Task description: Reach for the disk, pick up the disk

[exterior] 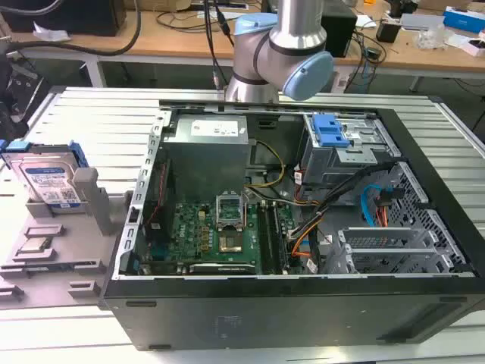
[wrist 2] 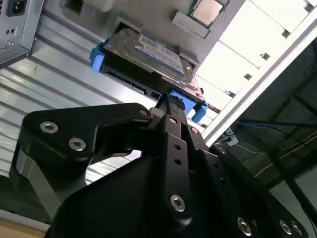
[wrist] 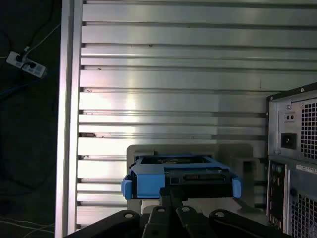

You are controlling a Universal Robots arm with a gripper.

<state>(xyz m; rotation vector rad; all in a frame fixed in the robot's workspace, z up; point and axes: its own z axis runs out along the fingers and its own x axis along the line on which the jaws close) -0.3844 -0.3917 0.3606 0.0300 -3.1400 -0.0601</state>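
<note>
Pointing at disk (wrist 2: 130, 58) | tool (wrist 2: 172, 100) closed, empty | second wrist view: label (wrist 2: 158, 52) | first wrist view: connector edge (wrist: 190, 177)

arm (exterior: 299, 23): silver tube, pale-blue joint caps (exterior: 309, 74) | hand (wrist 2: 171, 106): matte black angular links, silver screws (wrist 2: 77, 144)

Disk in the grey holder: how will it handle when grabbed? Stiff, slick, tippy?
The disk looks like a rigid metal-cased block, so probably stiff and heavy for its size. Its bare metal top may be slick; the blue rails likely grip better. It sits tilted in the grey holder, so a sideways nudge might tip it.
</note>
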